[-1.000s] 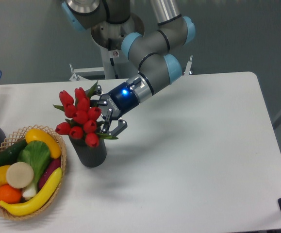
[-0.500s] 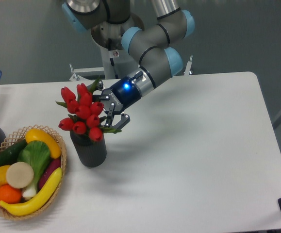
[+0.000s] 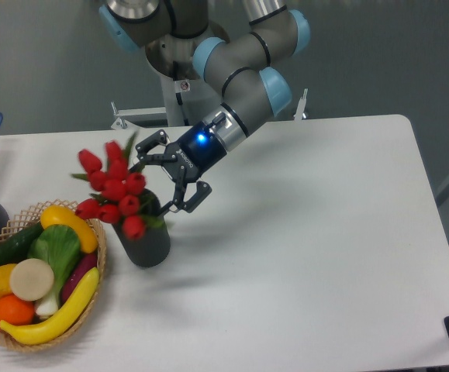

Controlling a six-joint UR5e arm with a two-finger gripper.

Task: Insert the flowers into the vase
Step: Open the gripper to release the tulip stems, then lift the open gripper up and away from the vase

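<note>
Just left of our end effector (image 3: 170, 173), whose jaws stood spread and empty, the flowers (image 3: 114, 192) leaned in the vase (image 3: 148, 242). We judged them light and floppy, best gripped low on the stems.

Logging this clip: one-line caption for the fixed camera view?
Open pincer beside red tulips standing in the dark vase, next to a wicker basket of produce.
</note>
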